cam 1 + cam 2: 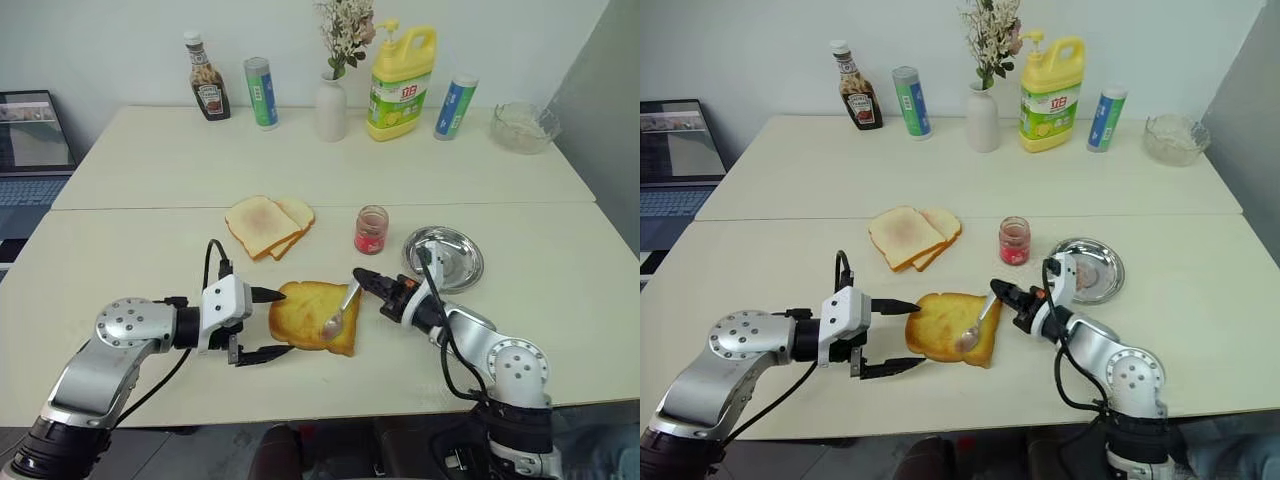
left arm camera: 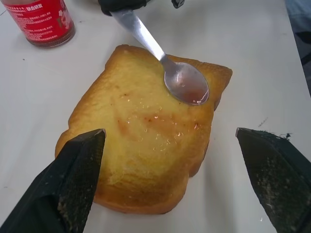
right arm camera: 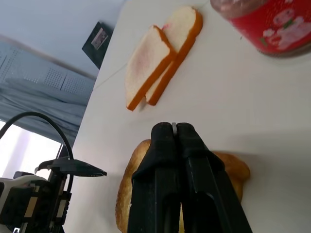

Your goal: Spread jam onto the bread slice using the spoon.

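My right gripper [image 1: 366, 279], clenched on the spoon [image 1: 340, 311], angles it down-left onto the bread slice [image 1: 312, 316] (my left gripper [image 1: 272, 323] gapes beside it).

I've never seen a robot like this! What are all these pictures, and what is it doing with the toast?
It is a robot with two arms. Two pictures come from cameras in its head, looking down at the table. The other two come from cameras on its wrists. The right gripper has its black fingers shut on a spoon, whose bowl rests on the bread slice. The left gripper is open around the slice's edge. Nearby are a jam jar, more slices and a metal plate.
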Robot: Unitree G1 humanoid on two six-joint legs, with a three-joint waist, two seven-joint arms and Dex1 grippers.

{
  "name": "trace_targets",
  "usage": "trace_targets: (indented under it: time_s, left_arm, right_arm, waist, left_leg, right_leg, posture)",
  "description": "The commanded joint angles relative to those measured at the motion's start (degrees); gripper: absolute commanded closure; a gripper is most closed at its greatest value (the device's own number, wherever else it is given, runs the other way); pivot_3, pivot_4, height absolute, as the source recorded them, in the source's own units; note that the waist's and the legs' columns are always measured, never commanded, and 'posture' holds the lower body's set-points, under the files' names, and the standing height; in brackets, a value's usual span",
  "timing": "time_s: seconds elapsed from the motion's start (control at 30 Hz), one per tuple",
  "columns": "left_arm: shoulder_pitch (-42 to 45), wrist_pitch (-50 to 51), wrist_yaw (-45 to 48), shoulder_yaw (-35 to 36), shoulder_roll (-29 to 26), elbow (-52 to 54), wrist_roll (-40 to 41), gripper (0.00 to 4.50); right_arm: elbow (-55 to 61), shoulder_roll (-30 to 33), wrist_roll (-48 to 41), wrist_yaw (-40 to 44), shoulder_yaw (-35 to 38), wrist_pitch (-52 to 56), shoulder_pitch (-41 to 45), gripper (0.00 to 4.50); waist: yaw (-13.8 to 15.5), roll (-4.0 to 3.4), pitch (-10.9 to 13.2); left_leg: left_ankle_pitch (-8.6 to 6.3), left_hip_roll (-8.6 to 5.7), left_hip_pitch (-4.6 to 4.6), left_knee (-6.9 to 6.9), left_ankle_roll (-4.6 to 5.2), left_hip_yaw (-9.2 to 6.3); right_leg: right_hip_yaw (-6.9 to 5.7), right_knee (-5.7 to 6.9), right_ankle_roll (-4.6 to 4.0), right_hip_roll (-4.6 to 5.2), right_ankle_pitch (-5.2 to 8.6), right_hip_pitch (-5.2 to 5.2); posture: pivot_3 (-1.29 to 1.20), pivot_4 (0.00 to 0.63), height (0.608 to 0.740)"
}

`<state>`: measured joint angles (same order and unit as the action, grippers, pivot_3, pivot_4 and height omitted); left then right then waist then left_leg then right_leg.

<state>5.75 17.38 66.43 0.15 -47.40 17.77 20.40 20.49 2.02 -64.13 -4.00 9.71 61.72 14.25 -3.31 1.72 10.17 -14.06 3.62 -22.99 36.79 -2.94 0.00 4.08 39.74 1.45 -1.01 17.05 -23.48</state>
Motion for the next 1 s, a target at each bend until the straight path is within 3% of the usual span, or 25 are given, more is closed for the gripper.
trace_targets:
  time_s: [0.03, 0.33, 0.63, 0.77, 1.0]
  left_arm:
    - [1.96, 1.34, 1.16, -0.88, -0.5, 3.02, 2.04, 0.0]
    - [13.42, 4.37, -4.51, -6.38, 5.9, 4.35, 0.69, 0.0]
    - [21.59, 5.74, -7.3, -12.77, 13.06, 2.76, -1.25, 0.0]
    - [23.08, 6.39, -7.03, -13.87, 14.06, 2.79, -1.27, 0.0]
    - [26.32, 7.94, -8.1, -16.08, 15.74, 2.46, -2.28, 0.0]
  right_arm:
    - [4.06, 0.49, -3.93, -1.03, 2.12, -2.14, 2.17, 4.49]
    - [5.5, 6.72, -11.89, -7.18, 13.02, -10.71, 4.7, 4.49]
    - [3.28, 20.54, -12.57, -7.65, 25.38, -16.91, -2.67, 4.49]
    - [0.33, 22.94, -11.6, -6.73, 26.06, -18.13, -3.45, 4.49]
    - [-9.32, 23.05, -4.07, -1.07, 20.87, -20.73, 0.99, 4.49]
  waist:
    - [0.0, 0.0, 0.0]
    - [0.4, 0.01, -0.01]
    - [0.19, 0.02, -0.02]
    - [0.08, 0.02, -0.03]
    - [0.08, 0.0, -0.03]
  left_leg:
    - [0.0, 0.0, 0.0, 0.0, 0.0, 0.0]
    - [0.0, -0.06, -0.03, 0.05, 0.0, -0.01]
    - [0.0, -0.07, -0.02, 0.02, 0.0, 0.05]
    - [0.0, -0.06, 0.04, 0.04, 0.01, 0.03]
    - [0.0, -0.09, 0.04, 0.09, 0.01, 0.08]
  right_leg:
    - [0.0, 0.0, 0.0, 0.0, 0.0, 0.0]
    - [0.0, -0.05, 0.02, 0.01, -0.01, 0.06]
    - [0.06, -0.2, -0.17, 0.0, -0.16, 0.12]
    - [0.06, -0.16, -0.15, -0.02, -0.14, 0.18]
    - [0.11, -0.17, -0.12, -0.03, -0.16, 0.2]
  posture:
    - [0.0, 0.15, 0.74]
    - [0.0, 0.15, 0.74]
    - [0.0, 0.15, 0.74]
    - [0.0, 0.15, 0.74]
    - [0.0, 0.15, 0.74]
